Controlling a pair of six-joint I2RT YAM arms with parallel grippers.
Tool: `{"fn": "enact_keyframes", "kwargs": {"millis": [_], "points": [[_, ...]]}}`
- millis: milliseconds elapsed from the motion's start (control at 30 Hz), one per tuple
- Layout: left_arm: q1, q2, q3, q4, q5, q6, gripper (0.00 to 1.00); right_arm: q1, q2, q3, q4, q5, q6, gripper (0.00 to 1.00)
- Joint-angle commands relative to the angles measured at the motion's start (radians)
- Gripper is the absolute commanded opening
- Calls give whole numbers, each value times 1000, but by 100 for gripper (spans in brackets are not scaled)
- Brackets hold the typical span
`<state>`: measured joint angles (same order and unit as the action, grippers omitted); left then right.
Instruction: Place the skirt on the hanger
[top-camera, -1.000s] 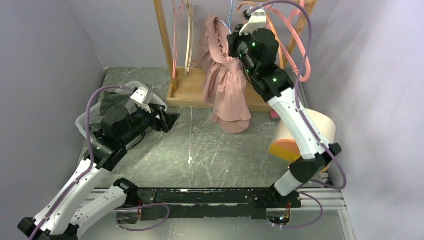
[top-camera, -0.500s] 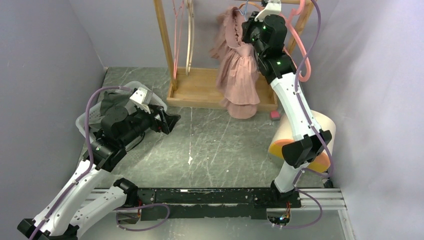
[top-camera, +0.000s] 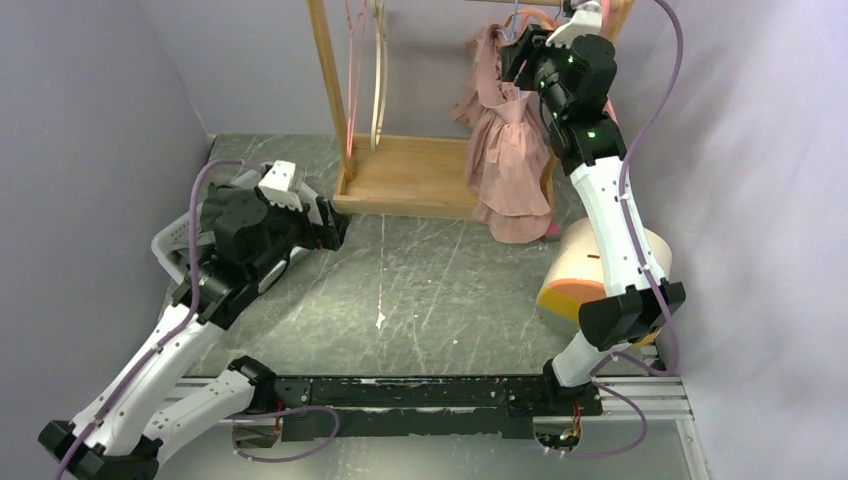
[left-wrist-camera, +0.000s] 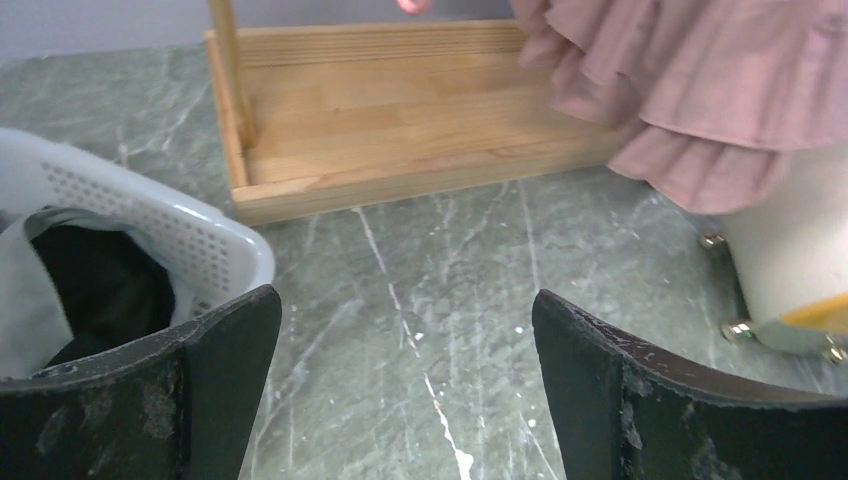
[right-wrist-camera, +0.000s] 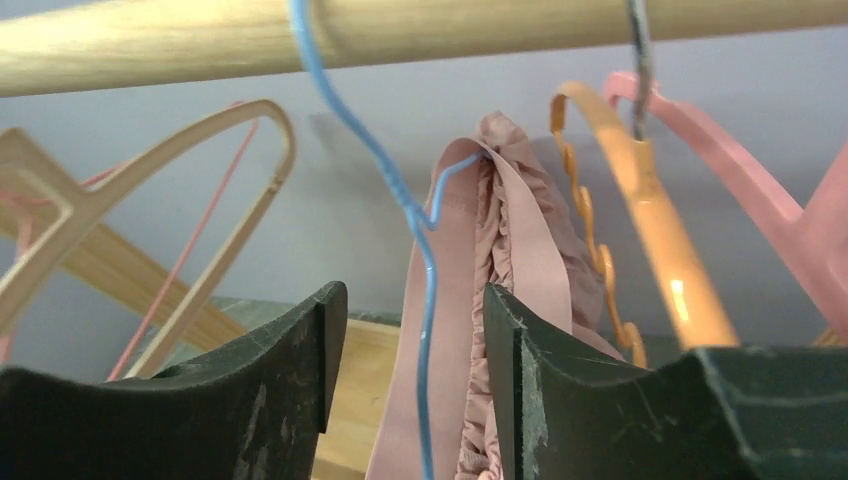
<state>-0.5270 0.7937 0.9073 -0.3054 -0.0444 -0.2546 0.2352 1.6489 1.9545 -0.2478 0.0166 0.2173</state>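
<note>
- Reaching high at the far right with the right gripper (right-wrist-camera: 415, 295), which is up just under the wooden rail (right-wrist-camera: 400, 35) of the clothes rack (top-camera: 325, 80).
- Showing jaws about half open and opening, with the stem of the blue wire hanger (right-wrist-camera: 420, 230) and the gathered waistband of the pink skirt (right-wrist-camera: 500, 250) between them. Merely flanked, not pinched, as a gap shows on the left side.
- Looping the hanger's hook over the rail, as seen in the right wrist view.
- Draping the skirt on that hanger, down in ruffled tiers from the rail to the right end of the rack's wooden base (top-camera: 400, 180), with the hem past the base's near edge. Cannot tell whether touching the worktop (top-camera: 430, 290).
- Crowding the same rail: an orange hanger (right-wrist-camera: 650, 220) just right of the skirt, a pink hanger (right-wrist-camera: 740, 170) beyond it, and a wooden hanger (right-wrist-camera: 285, 150) well to the left.
- Hovering well above the worktop at the left with the left gripper (left-wrist-camera: 405, 300), jaws spread wide with nothing between, facing the rack's base across green marbled stone.
- Flanking that gripper on its left: a white perforated laundry basket (left-wrist-camera: 190, 235) with dark clothing (left-wrist-camera: 100, 290) inside.
- Resting near the skirt's hem on the right: a cream cylinder with an orange end (top-camera: 572, 265), close behind the right arm, with small castors visible in the left wrist view.
</note>
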Motion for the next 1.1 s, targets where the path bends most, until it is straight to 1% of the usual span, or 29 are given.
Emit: {"fn": "enact_keyframes", "kwargs": {"millis": [0, 100, 167, 200, 300, 367, 433, 533, 633, 700, 800, 900, 967, 1000, 1067], "points": [[9, 97, 87, -81, -178, -48, 99, -6, -61, 36, -12, -123, 12, 56], [37, 146, 118, -110, -232, -84, 100, -6, -104, 23, -15, -176, 14, 57], [88, 164, 127, -120, -230, -102, 99, -5, -154, -12, -3, -197, 18, 58], [124, 172, 130, -130, -211, -145, 98, -6, -177, -30, -1, -216, 19, 58], [289, 193, 129, -157, -97, -193, 96, -5, -246, -98, -4, -313, 27, 58], [389, 206, 124, -190, -45, -222, 96, -7, -303, -176, 7, -382, 39, 58], [460, 225, 121, -222, -28, -241, 97, -6, -369, -276, 36, -476, 47, 59], [541, 261, 117, -259, -26, -250, 97, -5, -457, -419, 59, -590, 39, 60], [618, 315, 117, -238, 62, -221, 95, -5, -535, -546, 114, -669, 57, 60], [633, 367, 142, -221, 112, -209, 91, -5, -575, -622, 155, -723, 74, 61], [634, 458, 201, -211, 105, -189, 85, -5, -625, -733, 210, -808, 101, 61], [634, 555, 254, -203, 111, -155, 87, -5, -670, -840, 293, -834, 153, 61], [634, 626, 300, -235, 130, -139, 88, -4, -690, -894, 365, -849, 210, 62], [634, 654, 327, -249, 124, -129, 87, -4, -695, -911, 387, -858, 230, 62], [634, 703, 368, -276, 62, -123, 87, -5, -702, -930, 401, -867, 242, 62]]}}
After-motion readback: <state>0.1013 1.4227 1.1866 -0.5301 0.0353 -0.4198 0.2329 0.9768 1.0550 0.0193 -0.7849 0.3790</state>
